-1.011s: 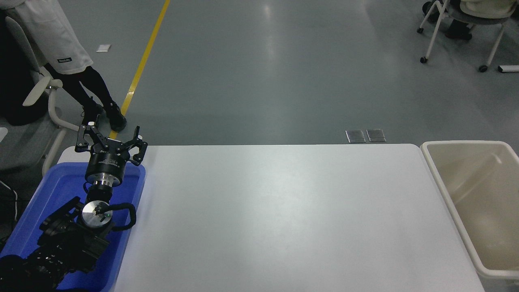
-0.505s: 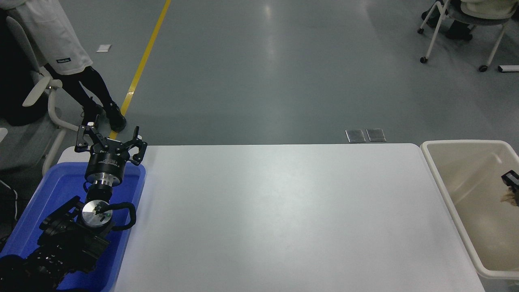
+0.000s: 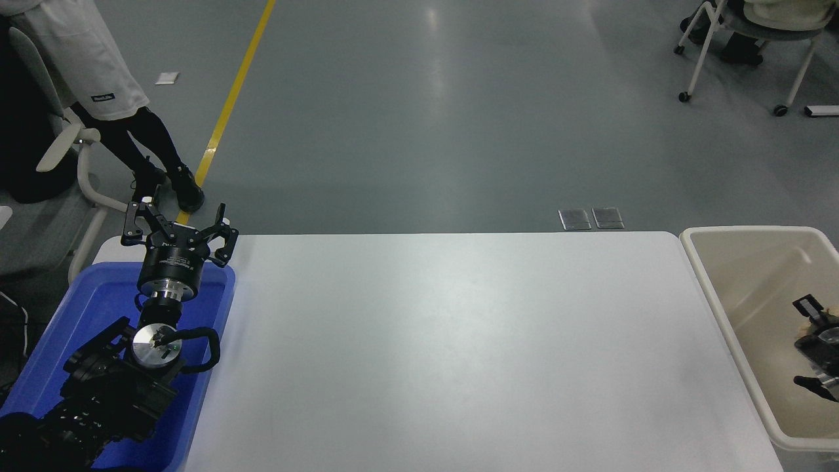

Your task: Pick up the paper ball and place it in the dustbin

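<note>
**Right end effector over dustbin, paper ball barely showing**

Landmark: dustbin point(image 3: 734, 308), cream, off the tabletop's point(image 3: 446, 341) right end.

Right end effector point(image 3: 816, 344) reaching in from the right picture edge, inside the dustbin's outline, near its right side. Mostly cropped by the frame; only black finger parts and a metallic bit of the wrist visible. Fingers point(image 3: 807, 306) pointing left and away from the camera. Open or closed: cannot tell. Small tan scrap at the edge just beyond the fingers, likely the paper ball point(image 3: 832, 311); held or loose, cannot tell.

Left end effector point(image 3: 178, 231) far left of the dustbin, across the whole tabletop, over the far rim of a blue tub point(image 3: 216, 341). Arm stretched forward from the lower left corner, wrist straight, fingers spread wide, gripping nothing.

Person's legs point(image 3: 154, 157) well beyond the dustbin, far left, beside a yellow floor line point(image 3: 229, 105).
</note>
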You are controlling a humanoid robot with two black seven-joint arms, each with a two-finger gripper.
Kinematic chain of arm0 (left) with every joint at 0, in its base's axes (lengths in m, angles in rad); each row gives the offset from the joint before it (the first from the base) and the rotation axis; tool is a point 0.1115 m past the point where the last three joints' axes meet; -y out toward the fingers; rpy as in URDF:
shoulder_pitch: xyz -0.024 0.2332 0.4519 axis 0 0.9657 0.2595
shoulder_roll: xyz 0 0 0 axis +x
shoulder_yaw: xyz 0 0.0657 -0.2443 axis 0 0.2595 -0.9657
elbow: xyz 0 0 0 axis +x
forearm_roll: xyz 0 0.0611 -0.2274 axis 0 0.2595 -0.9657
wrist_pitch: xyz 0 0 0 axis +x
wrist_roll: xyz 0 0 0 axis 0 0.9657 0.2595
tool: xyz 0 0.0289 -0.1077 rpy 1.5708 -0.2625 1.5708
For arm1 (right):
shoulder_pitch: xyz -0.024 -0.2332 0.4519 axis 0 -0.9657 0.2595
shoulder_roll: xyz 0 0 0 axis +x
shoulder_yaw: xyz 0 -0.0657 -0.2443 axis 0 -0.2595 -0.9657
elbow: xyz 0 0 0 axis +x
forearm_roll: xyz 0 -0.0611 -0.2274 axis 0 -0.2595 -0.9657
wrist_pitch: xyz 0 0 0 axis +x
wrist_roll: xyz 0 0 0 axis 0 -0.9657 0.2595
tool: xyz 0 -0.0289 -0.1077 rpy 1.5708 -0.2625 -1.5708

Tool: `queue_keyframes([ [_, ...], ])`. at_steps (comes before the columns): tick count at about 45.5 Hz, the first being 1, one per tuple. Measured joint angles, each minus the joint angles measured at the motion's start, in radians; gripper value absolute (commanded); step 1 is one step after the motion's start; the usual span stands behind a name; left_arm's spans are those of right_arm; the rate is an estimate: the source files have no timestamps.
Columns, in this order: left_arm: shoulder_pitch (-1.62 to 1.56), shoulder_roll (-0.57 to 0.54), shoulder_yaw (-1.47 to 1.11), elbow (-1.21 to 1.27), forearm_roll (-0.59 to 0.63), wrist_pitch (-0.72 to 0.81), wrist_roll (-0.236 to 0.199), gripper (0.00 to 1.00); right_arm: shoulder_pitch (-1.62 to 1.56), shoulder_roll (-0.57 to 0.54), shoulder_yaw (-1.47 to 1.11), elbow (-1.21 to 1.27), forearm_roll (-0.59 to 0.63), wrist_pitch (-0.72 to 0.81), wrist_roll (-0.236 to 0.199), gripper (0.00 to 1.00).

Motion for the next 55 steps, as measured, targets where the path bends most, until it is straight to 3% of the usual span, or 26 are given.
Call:
queue_keyframes([
  [4,0.0,0.0,0.0,0.0,0.0,0.0,0.0,0.99,-0.003,0.0,0.0,-0.009,0.001,-0.008,0.0,0.96],
  [33,0.0,0.0,0.0,0.0,0.0,0.0,0.0,0.99,0.009,-0.014,0.029,0.006,0.004,-0.018,0.0,1.0],
  [55,0.0,0.0,0.0,0.0,0.0,0.0,0.001,0.99,0.043,-0.121,0.459,0.157,-0.008,-0.012,0.002,1.0],
])
